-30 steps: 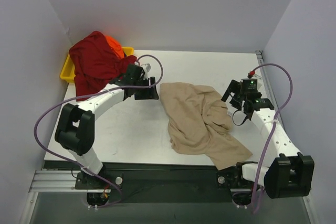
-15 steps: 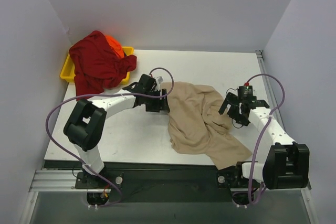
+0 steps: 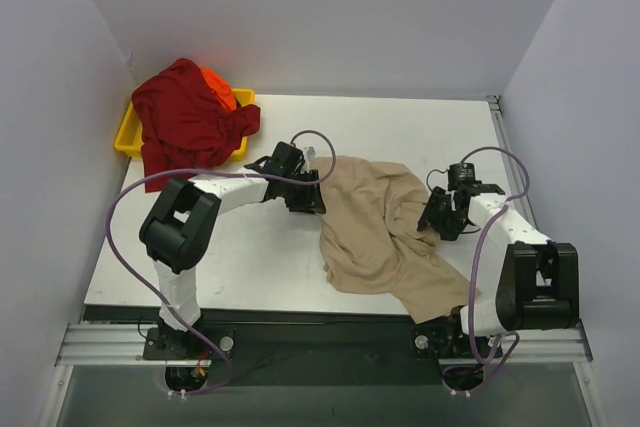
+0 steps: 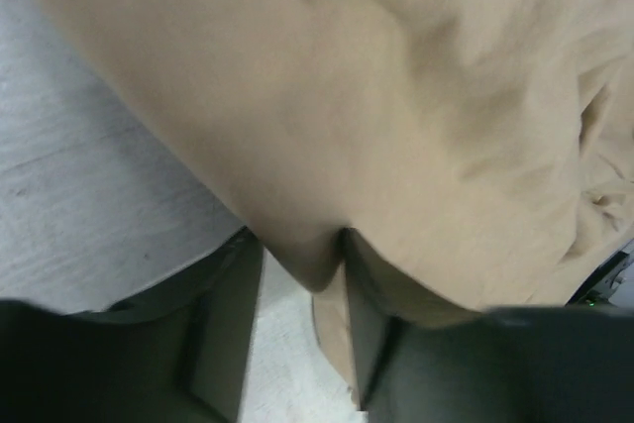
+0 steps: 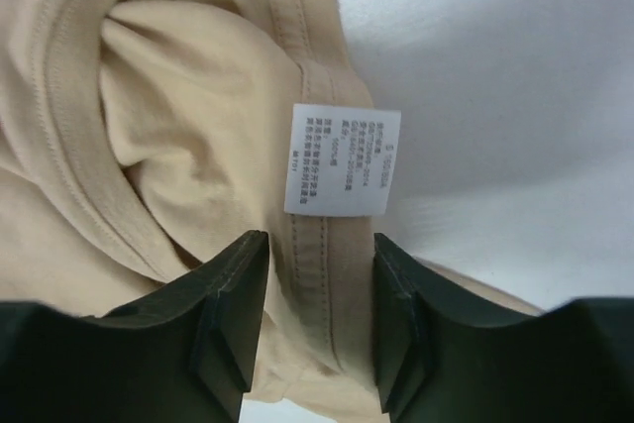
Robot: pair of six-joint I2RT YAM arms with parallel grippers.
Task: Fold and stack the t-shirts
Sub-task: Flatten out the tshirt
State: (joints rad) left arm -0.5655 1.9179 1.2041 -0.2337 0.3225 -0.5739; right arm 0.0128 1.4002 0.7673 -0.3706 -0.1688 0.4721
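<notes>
A crumpled tan t-shirt (image 3: 375, 232) lies mid-table, with one end hanging over the near edge. My left gripper (image 3: 310, 199) is at its left edge. In the left wrist view a fold of tan cloth (image 4: 396, 126) dips between the parted jaws of that gripper (image 4: 297, 334), with table showing in the gap. My right gripper (image 3: 437, 219) is at the shirt's right side. Its jaws (image 5: 319, 314) stand apart on either side of a stitched seam below a white label (image 5: 342, 158). A dark red t-shirt (image 3: 180, 127) and an orange one (image 3: 218, 87) are heaped at the back left.
A yellow tray (image 3: 127, 137) sits under the red and orange shirts at the table's back left corner. Grey walls close in the table on the left, back and right. Purple cables loop from both arms.
Both grippers have moved inward onto the tan shirt, the left to its left edge and the right to its labelled seam. Both pairs of jaws have narrowed.
</notes>
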